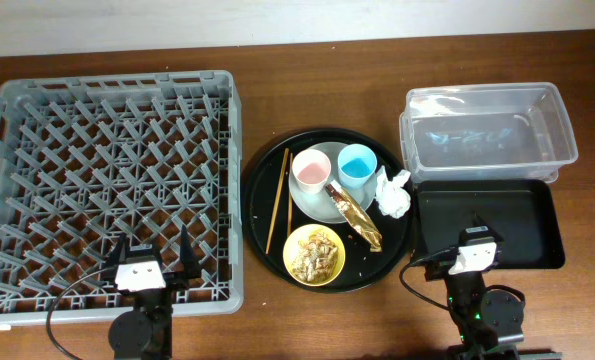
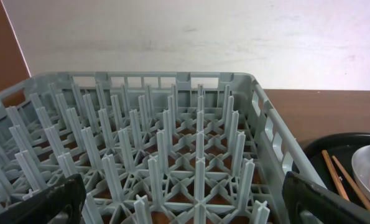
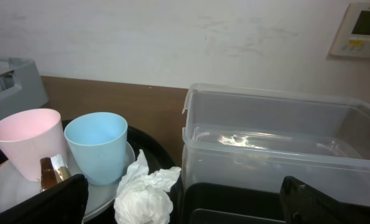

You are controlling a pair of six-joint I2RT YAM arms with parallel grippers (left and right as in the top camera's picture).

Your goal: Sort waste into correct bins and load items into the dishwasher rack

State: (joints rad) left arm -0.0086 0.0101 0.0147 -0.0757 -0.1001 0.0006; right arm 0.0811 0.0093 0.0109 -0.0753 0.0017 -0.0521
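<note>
The grey dishwasher rack (image 1: 37, 120) fills the left; it also shows in the left wrist view (image 2: 172, 143). On the round black tray (image 1: 262, 170) sit a pale plate (image 1: 315, 203) with a pink cup (image 1: 310, 171) and a blue cup (image 1: 357, 164), wooden chopsticks (image 1: 275, 200), a gold wrapper (image 1: 359, 221), a white tissue (image 1: 393, 192) and a yellow bowl (image 1: 314, 254) of brown scraps. The clear tub (image 1: 487, 130) and the black rectangular tray (image 1: 487, 220) lie right. My left gripper (image 1: 157, 262) is open over the rack's near edge. My right gripper (image 1: 474, 240) is open over the black rectangular tray's near edge.
In the right wrist view the tissue (image 3: 144, 193), blue cup (image 3: 101, 146), pink cup (image 3: 26, 140) and clear tub (image 3: 278, 137) lie just ahead. A white wall runs behind the brown table (image 1: 317, 100). A wall panel (image 3: 364, 28) sits at the upper right.
</note>
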